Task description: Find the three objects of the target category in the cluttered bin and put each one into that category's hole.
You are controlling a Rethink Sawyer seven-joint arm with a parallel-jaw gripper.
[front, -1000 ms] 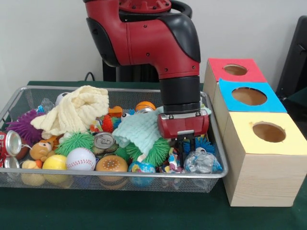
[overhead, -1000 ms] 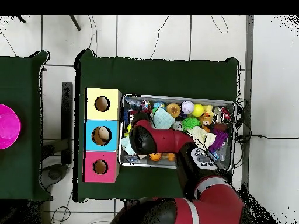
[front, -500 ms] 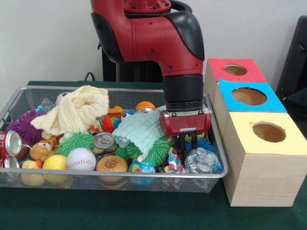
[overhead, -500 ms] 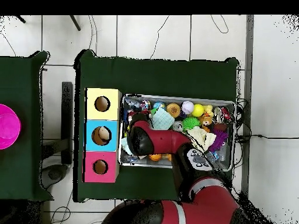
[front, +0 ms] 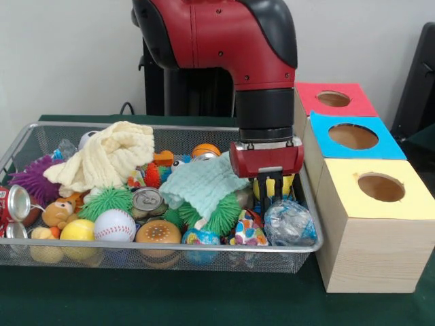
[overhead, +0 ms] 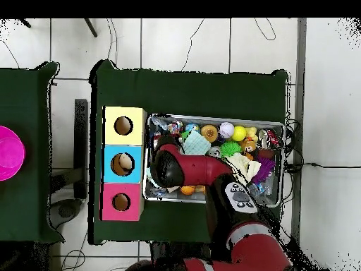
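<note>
1. Right now the hand (front: 270, 193) hangs over the right end of the cluttered bin (front: 163, 255), its dark fingers (front: 263, 195) pointing down with something yellow (front: 271, 185) behind them.
2. Just below the hand lies a crinkled clear wrapper ball (front: 289, 223), and beside that a small multicoloured ball (front: 249, 236).
3. To the hand's left in the front view, a mint-green cloth (front: 202, 185) drapes over a green spiky ball (front: 222, 216).
4. Further along the bin sit a burger-shaped toy (front: 158, 233), a baseball (front: 114, 225), a yellow ball (front: 78, 231), a cream knitted cloth (front: 105, 158) and a purple spiky ball (front: 32, 178).
5. Beside the bin's right end stand three wooden boxes in a row on the green tabletop (front: 136, 299): yellow-faced (front: 380, 187) nearest the camera, blue-faced (front: 353, 136) in the middle, red-faced farthest.
6. The hole (front: 333, 99) in the red-faced box is well apart from the hand, toward the robot's side.
7. From overhead, the red arm (overhead: 197, 169) covers the bin's end next to the boxes, hiding the hand.
</note>
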